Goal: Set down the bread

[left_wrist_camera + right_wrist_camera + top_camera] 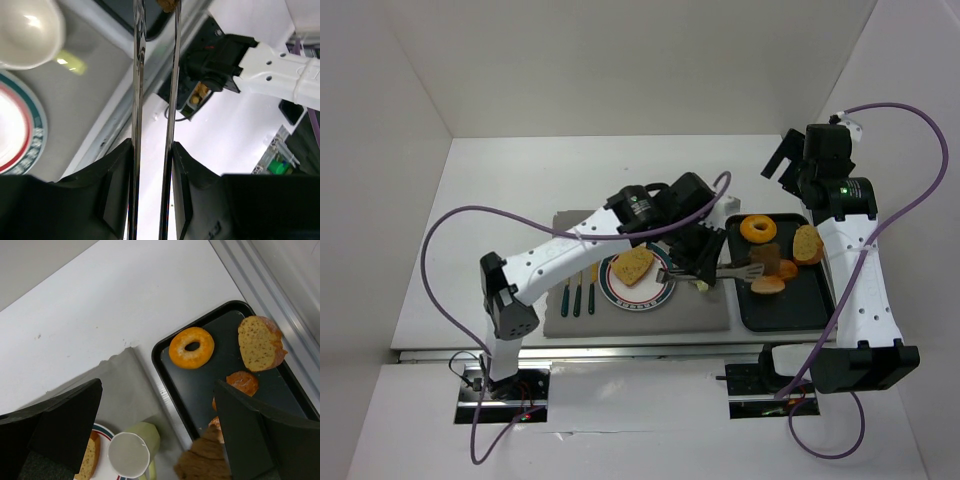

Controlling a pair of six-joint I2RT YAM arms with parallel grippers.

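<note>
The left claw (152,152) clamps tongs (138,75) reaching past the cup (131,454) to the brown chunk (202,465); right claw (160,435) gapes.

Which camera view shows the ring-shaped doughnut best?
The right wrist view: the doughnut lies whole, large and uncovered on the black tray. The top external view shows it small, at the tray's far left corner. The left wrist view does not show it.

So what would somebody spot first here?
The left pincer clamps long silver tongs that stretch over the black tray toward a dark brown bread chunk. Next comes the bright orange doughnut at the tray's far left corner, and a toast slice lying on the ringed plate left of the tray.
</note>
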